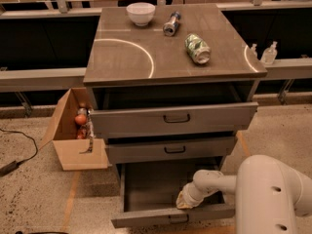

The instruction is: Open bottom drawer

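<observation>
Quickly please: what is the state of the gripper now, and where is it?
Gripper: open or closed cannot be told; it sits low inside the pulled-out bottom drawer, just behind the drawer's front panel.

- The end effector (186,200) sits inside the bottom drawer (146,189), at its near right just behind the front. Where the two meet cannot be made out.
- The arm (273,199) covers the drawer's right end and is itself cut off by the right and near picture edges.
- The inside of the top drawer (175,118) lies in shadow under the worktop (122,62) and cannot be read.
- The box (73,150) at left shows something round and orange; the rest of its contents are too small to tell.
- Two small bottles (269,52) stand at far right — their labels are unreadable.
- A cable (34,147) runs off the left edge.
</observation>
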Available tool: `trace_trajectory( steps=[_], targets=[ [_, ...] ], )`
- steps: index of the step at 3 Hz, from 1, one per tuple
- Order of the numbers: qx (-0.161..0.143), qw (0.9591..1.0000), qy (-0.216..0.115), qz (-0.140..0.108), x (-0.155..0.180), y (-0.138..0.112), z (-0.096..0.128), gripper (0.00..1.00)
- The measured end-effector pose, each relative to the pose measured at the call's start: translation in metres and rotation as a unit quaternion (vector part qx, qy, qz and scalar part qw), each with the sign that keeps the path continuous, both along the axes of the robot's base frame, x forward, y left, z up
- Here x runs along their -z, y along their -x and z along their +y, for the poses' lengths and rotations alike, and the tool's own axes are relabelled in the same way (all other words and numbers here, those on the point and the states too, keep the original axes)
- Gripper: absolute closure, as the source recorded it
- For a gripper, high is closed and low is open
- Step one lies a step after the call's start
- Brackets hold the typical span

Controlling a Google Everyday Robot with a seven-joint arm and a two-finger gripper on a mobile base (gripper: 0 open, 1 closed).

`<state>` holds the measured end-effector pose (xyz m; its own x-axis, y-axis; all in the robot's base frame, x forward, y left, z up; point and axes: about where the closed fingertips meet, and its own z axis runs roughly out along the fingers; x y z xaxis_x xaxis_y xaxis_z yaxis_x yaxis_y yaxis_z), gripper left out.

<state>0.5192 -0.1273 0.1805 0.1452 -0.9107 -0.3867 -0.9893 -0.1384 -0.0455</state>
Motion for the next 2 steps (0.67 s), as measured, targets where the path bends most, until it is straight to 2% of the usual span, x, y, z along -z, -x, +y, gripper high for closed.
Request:
trace_trajectory(
  steps=[1,2],
  targets=[
    [-0.012,0.9994,-0.002,0.032,0.0017,0.0125,0.0022,1.0],
    [-0.017,0.9989,-0.003,0.044,0.0012,0.0183,0.0033,1.0]
  ],
)
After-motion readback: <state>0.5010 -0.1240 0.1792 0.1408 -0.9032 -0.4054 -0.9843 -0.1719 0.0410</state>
